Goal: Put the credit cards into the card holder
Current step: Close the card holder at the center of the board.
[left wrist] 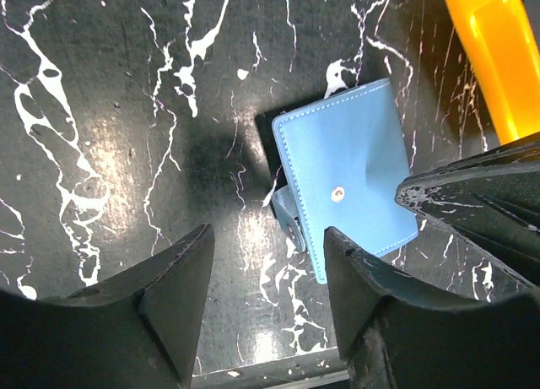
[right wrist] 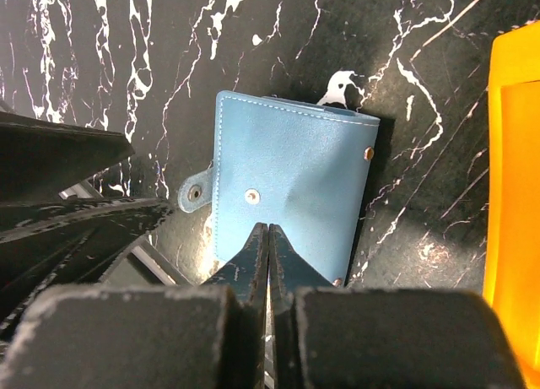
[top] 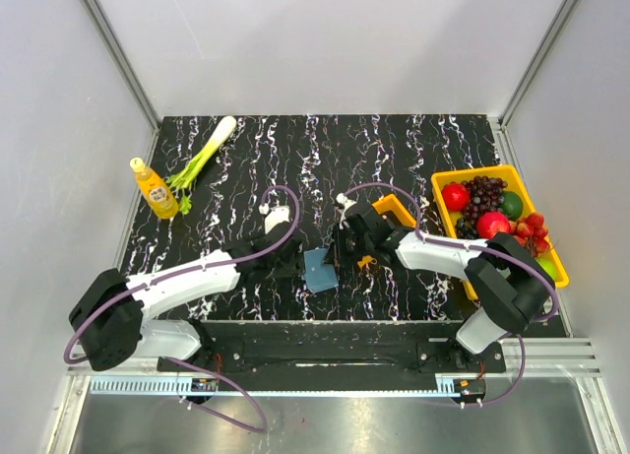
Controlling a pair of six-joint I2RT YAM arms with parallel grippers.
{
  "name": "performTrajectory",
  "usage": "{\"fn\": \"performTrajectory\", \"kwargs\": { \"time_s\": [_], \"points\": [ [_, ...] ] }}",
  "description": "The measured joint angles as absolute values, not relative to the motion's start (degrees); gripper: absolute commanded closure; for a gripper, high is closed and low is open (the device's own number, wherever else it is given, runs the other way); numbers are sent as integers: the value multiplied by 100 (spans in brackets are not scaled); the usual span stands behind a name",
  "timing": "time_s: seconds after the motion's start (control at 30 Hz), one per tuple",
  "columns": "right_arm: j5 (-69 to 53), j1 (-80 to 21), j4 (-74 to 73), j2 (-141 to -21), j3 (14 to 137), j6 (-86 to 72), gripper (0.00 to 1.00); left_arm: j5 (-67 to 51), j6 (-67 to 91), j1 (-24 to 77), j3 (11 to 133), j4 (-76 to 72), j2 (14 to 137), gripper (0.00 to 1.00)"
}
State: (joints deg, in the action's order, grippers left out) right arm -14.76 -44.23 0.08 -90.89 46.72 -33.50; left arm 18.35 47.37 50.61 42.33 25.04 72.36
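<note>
Blue card holder [right wrist: 287, 182] lying folded on the black marbled tabletop [top: 413, 149].
Its snap tab sticks out unfastened, and an orange tray [right wrist: 516, 153] sits near it. The right claw [right wrist: 267, 235] is clenched, tips pressed together over the holder's edge. The left claw [left wrist: 268, 247] hangs released just beside the holder, grasping nothing.

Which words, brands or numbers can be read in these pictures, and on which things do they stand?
Yellow bottle: it has a label, but it is too small and blurred to read.
Blue card holder: no text on it.
Nothing else shows readable text.
</note>
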Motion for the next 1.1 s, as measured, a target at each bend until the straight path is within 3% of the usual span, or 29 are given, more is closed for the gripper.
{"fn": "performTrajectory", "kwargs": {
  "time_s": [0.2, 0.3, 0.7, 1.0, 1.1],
  "points": [
    [-1590, -4423, 132, -9102, 4626, -3374, 98, 1680, 4805, 5181, 4351, 2606, 7505, 42],
    [-1621, -4423, 193, -9144, 4626, -3395, 98, 1645, 4823, 5269, 4462, 2598, 7594, 50],
    [-1708, -4423, 235, -9198, 4600, -3439, 97, 1643, 4853, 5299, 4532, 2609, 7878, 59],
    [-1721, -4423, 235, -9198, 4589, -3439, 96, 1647, 4915, 5299, 4541, 2611, 8001, 76],
    [-1721, -4423, 235, -9201, 4582, -3439, 96, 1649, 4939, 5299, 4554, 2615, 8003, 87]
  ]
}}
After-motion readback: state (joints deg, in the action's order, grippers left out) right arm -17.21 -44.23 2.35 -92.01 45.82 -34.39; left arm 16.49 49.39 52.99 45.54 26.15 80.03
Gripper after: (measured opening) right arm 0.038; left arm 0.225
